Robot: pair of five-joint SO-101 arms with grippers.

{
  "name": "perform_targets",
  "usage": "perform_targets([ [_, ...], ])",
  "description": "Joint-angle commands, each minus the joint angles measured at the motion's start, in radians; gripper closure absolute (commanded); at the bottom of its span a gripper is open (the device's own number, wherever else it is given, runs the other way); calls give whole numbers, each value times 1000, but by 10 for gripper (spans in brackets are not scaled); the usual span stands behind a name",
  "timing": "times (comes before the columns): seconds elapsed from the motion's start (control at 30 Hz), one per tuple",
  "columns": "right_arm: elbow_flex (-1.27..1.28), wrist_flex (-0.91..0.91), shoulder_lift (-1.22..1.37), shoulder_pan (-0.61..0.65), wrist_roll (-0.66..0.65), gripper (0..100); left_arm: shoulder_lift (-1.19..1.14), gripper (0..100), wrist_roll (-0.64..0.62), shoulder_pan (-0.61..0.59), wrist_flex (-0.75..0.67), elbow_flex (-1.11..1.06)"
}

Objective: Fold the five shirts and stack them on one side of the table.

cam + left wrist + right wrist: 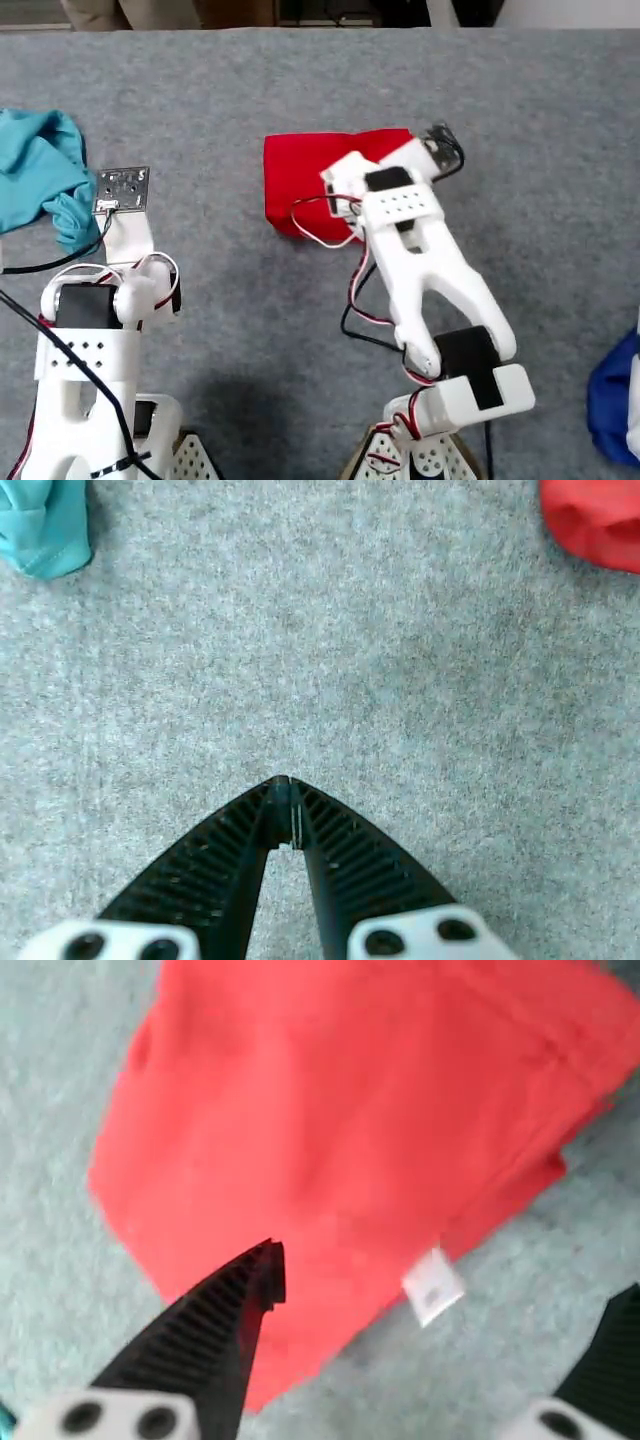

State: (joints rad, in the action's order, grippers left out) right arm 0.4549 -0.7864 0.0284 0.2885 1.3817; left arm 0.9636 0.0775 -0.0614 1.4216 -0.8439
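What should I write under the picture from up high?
Right gripper open above a folded red shirt on the gray table, a crumpled teal shirt at the edge.

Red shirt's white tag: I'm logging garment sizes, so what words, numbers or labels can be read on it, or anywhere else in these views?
White tag on the red shirt: too blurred to read.
Teal shirt, blue shirt, grey table: no print visible.
No text can be read anywhere.

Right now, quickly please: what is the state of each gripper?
Left gripper: closed, holding nothing.
Right gripper: open, over the red shirt, holding nothing.
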Motion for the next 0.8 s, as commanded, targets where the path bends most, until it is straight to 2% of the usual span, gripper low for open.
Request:
perform_targets([
  [0.0,62,107,-65,-39,9,533,12,982,5,-11,3,54],
  [0.27,168,281,-53,-64,6,533,12,982,5,-11,3,52],
  [0.47,171,456,104,-64,-9,533,12,982,6,-11,3,51],
  [0.77,128,463,176,-64,-40,533,12,982,6,-11,3,49],
])
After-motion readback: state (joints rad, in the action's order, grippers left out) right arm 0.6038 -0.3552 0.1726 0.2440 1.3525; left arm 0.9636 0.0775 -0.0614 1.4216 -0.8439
